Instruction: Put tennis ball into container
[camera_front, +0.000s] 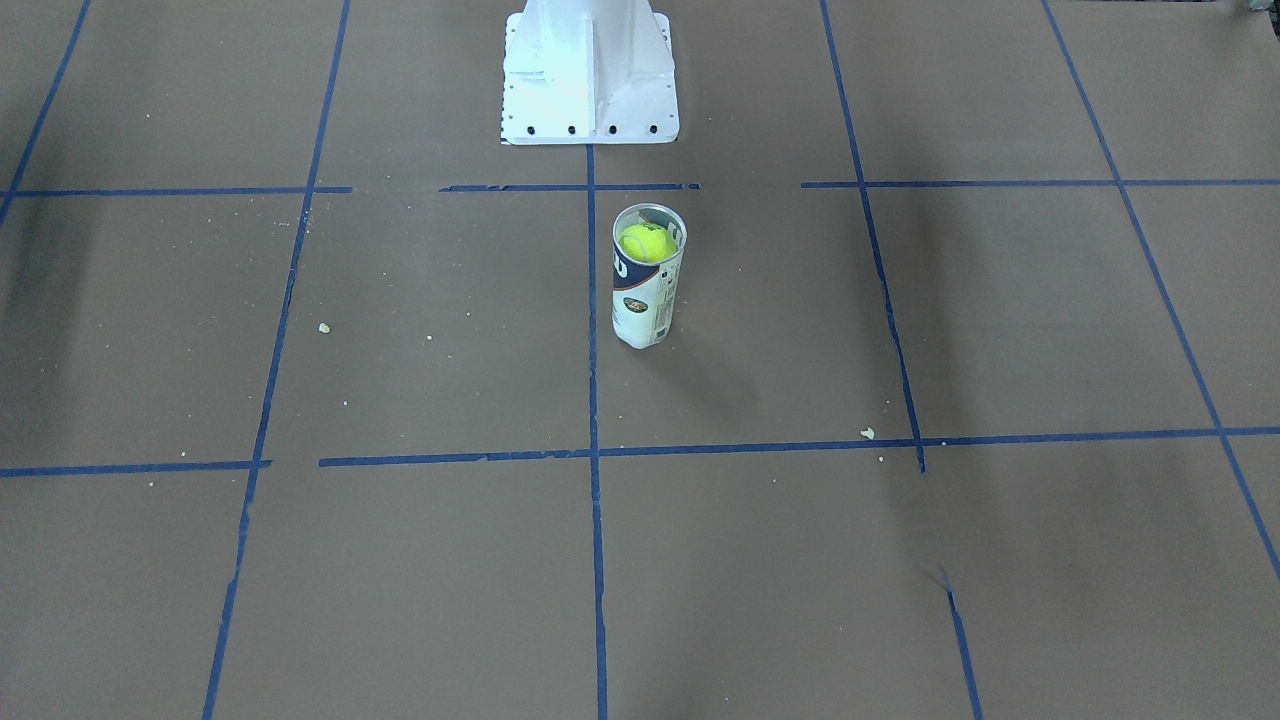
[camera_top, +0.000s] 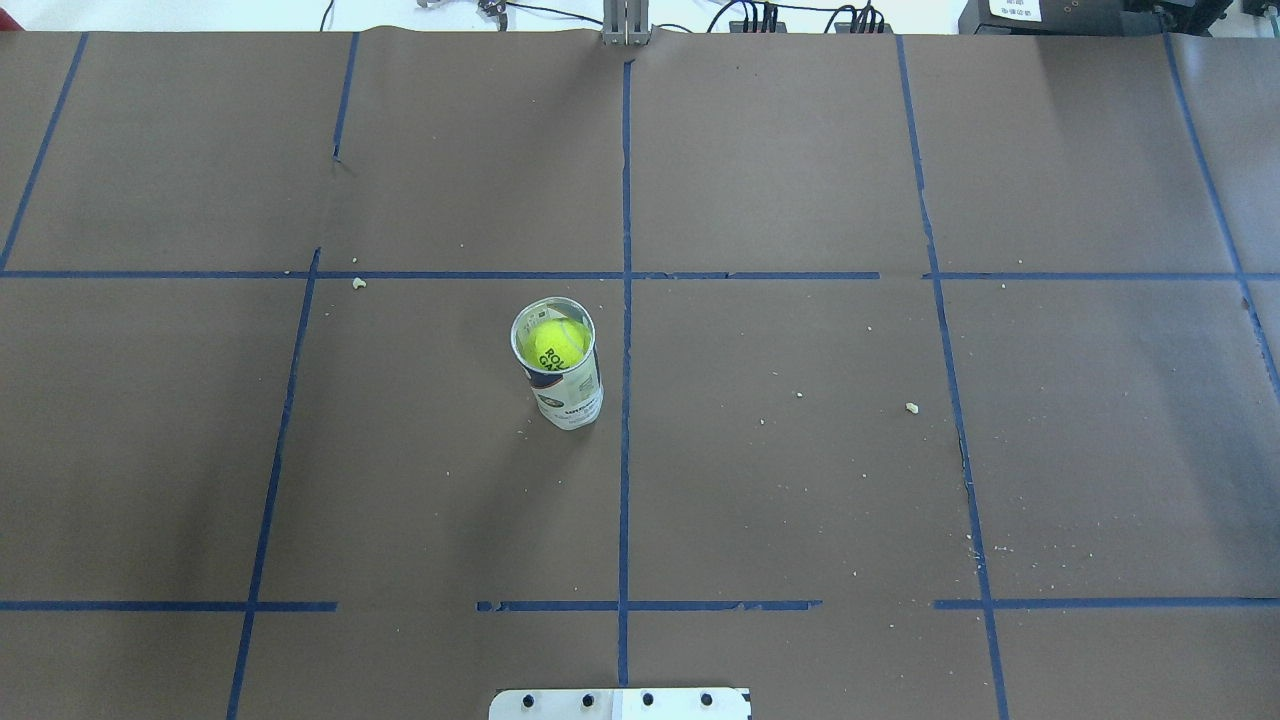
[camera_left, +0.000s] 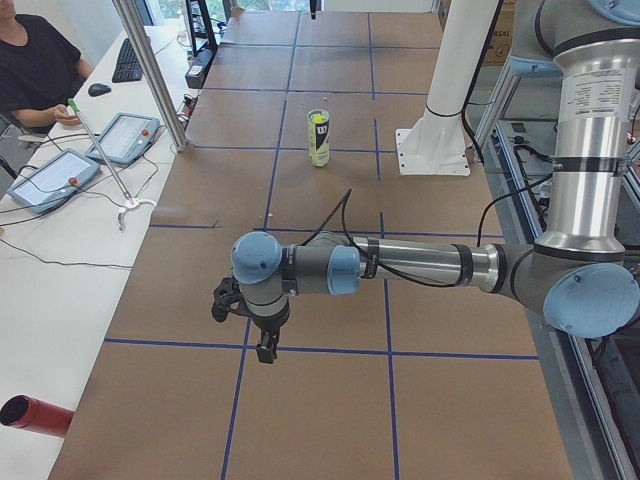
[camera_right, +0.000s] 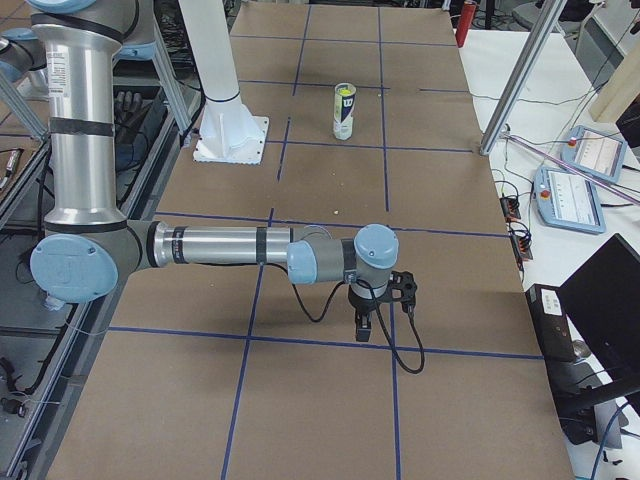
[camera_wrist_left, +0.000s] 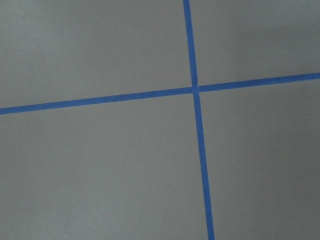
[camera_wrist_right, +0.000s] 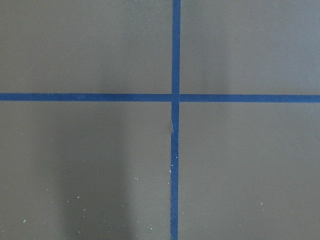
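placement looks finished: the tennis ball (camera_front: 647, 242) sits inside the container (camera_front: 650, 300), just below its metal rim. the can stands upright on the brown-papered table (camera_front: 1000, 320), just right of the centre tape line (camera_front: 592, 300) in the upper middle of the front-facing frame, a little below the white robot base (camera_front: 590, 70).

judging from how things lie, no step of the task is left. the next move calls for little more than leaving the can alone so it does not tip.

the left gripper (camera_left: 266, 352) hangs above the table in the lower left of the left side view, and the right gripper (camera_right: 363, 333) does likewise at lower centre of the right side view. both are well apart from the can, which stands small near the top of each side frame. neither seems to hold anything, but these side views are too coarse, and i cannot tell whether the jaws are spread or pressed together. each wrist camera shows only bare paper and a tape crossing (camera_wrist_left: 195, 89).
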